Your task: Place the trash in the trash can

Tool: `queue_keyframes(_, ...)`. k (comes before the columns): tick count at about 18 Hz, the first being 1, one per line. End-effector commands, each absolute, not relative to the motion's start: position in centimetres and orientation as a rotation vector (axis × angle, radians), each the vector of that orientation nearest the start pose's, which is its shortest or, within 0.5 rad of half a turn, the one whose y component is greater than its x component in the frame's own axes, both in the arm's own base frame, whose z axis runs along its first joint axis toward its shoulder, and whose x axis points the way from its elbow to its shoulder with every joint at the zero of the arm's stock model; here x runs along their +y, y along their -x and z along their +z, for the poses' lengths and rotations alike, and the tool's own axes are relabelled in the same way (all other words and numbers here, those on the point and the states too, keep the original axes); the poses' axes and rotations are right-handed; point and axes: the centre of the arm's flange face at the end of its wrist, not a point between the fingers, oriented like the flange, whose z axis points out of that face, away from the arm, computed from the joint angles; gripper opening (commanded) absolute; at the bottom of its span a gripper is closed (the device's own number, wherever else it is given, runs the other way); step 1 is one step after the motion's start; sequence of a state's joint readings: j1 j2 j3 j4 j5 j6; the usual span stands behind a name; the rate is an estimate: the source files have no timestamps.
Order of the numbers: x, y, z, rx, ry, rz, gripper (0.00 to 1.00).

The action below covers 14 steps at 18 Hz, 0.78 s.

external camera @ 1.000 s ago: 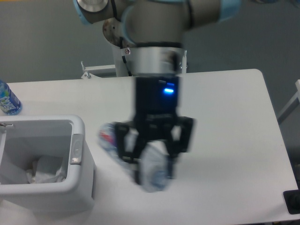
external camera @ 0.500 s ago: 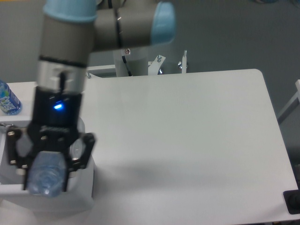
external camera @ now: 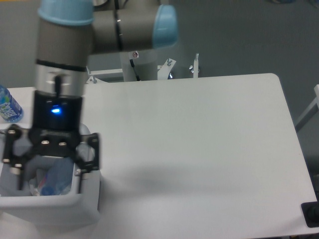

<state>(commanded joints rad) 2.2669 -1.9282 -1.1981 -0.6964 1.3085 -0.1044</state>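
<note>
Inside — one bottle (external camera: 54, 175), one bin (external camera: 60, 204), spread jaws above — one blue-tinted bottle (external camera: 8, 105) apart.

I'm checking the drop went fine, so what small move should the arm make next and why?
Probably lift straight up. The gripper stands open over the trash can, and the bottle lies inside it, apparently free of the fingers, so nothing seems left to carry.

At the lower left of the frame, the gripper (external camera: 50, 169) hung over the white bin (external camera: 75, 199) with its fingers spread wide. Between and below them, the clear bottle (external camera: 55, 178) lay inside the bin. A blue-tinted bottle (external camera: 7, 105) stood at the left edge on the white table (external camera: 199, 149).
</note>
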Motion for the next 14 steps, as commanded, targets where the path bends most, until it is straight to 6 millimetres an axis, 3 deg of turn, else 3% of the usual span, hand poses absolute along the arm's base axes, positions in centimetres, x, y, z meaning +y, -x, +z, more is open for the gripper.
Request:
queue_keyframes(2,59.6,35.2,58.7,-0.779,2.107,0.118,1.00)
queue_keyframes(6,55.6,40.1,57.8,-0.700,2.274,0.306,1.00)
queue_keyframes(11,51.6,43.4,54.4,-0.455,2.665,0.576,1.00)
queue_keyframes(14,48.0,45.2,53.5,-0.361,2.764,0.650,1.00)
